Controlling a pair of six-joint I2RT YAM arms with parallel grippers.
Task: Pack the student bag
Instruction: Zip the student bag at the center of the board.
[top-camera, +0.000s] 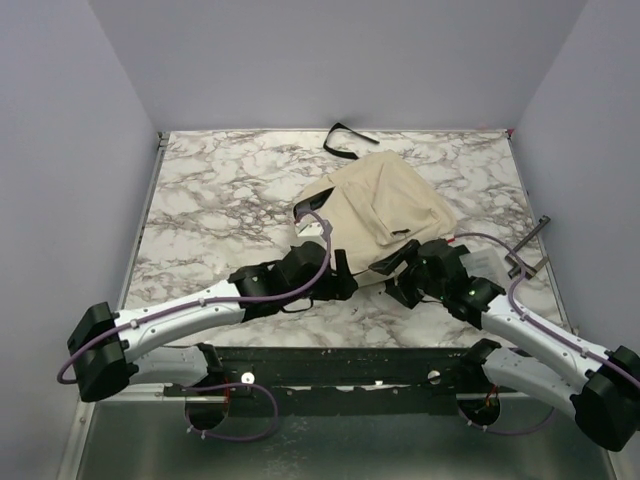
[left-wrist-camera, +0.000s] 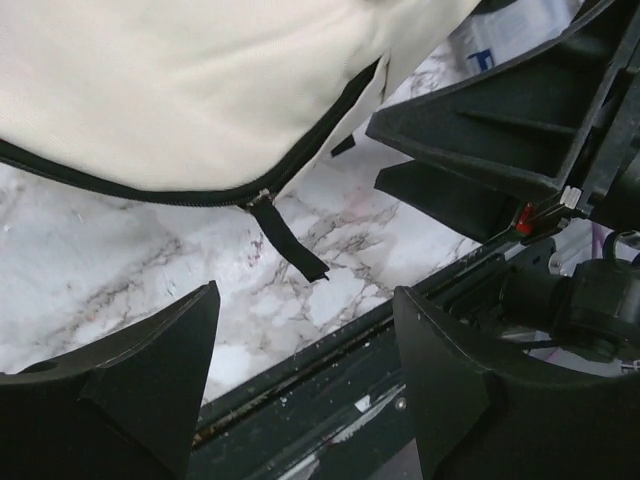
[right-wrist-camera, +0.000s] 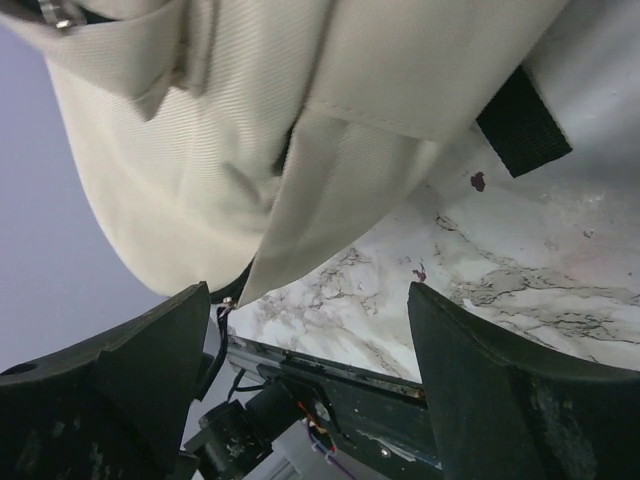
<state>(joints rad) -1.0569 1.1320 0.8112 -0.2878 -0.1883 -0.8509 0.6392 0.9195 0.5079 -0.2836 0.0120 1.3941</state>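
The student bag (top-camera: 378, 212) is a cream-beige fabric backpack with black zipper trim, lying flat on the marble table. My left gripper (top-camera: 347, 279) is open and empty at the bag's near edge. In the left wrist view (left-wrist-camera: 305, 300) its jaws stand wide apart just short of the bag (left-wrist-camera: 180, 90) and the black zipper pull (left-wrist-camera: 288, 240). My right gripper (top-camera: 393, 281) is open and empty beside it, also at the bag's near edge. In the right wrist view (right-wrist-camera: 310, 295) the bag (right-wrist-camera: 250, 130) hangs just beyond the fingers, with a fabric flap (right-wrist-camera: 320, 190) pointing down.
A black strap (top-camera: 346, 136) trails from the bag toward the back wall. A black strap end (right-wrist-camera: 522, 135) lies on the marble. A grey metal piece (top-camera: 530, 250) sits at the table's right edge. The dark front rail (top-camera: 350, 360) runs close under both grippers.
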